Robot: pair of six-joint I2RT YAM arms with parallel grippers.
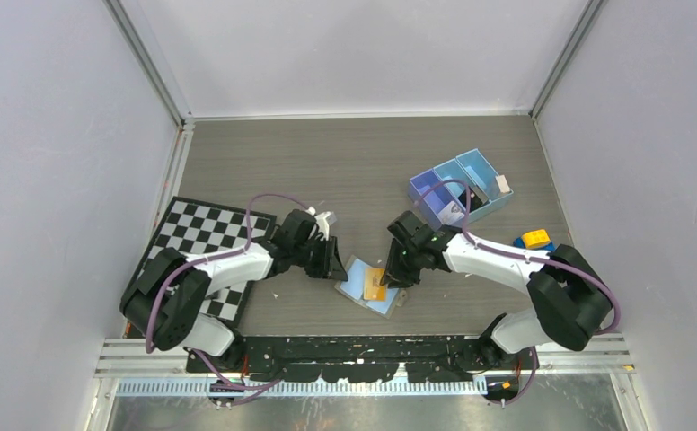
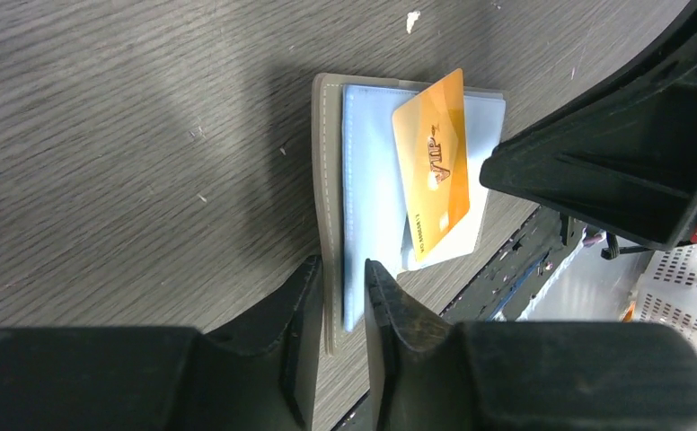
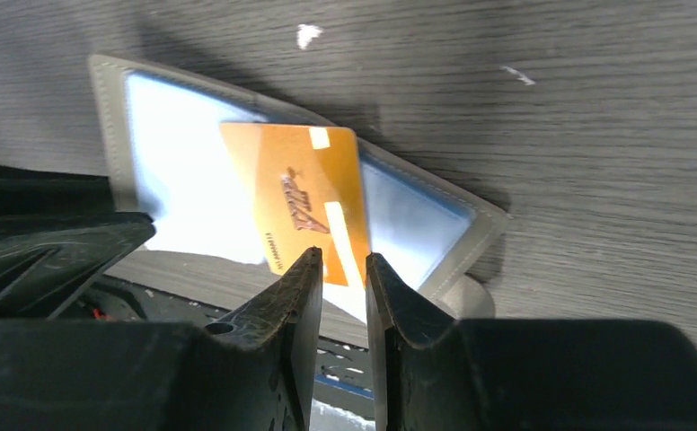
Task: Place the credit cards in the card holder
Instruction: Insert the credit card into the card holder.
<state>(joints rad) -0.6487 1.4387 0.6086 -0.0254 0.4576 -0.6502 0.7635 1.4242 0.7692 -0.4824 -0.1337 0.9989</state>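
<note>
Over at 9 o'clock in the top view, a checkered mat (image 1: 203, 235) is lying on the worktop (image 1: 327, 162). Just right of it, your left fingers (image 1: 337, 267) are closing on the card holder (image 1: 354, 280), set narrowly over its grey edge. The holder is lying open near the worktop's 6 o'clock edge, pale blue inside facing up. An orange card (image 1: 374, 285) is resting slantwise across it. Your right fingers (image 1: 390, 277) are straddling that card's edge. A blue tray (image 1: 462, 187) is sitting at 1 o'clock from the holder.
</note>
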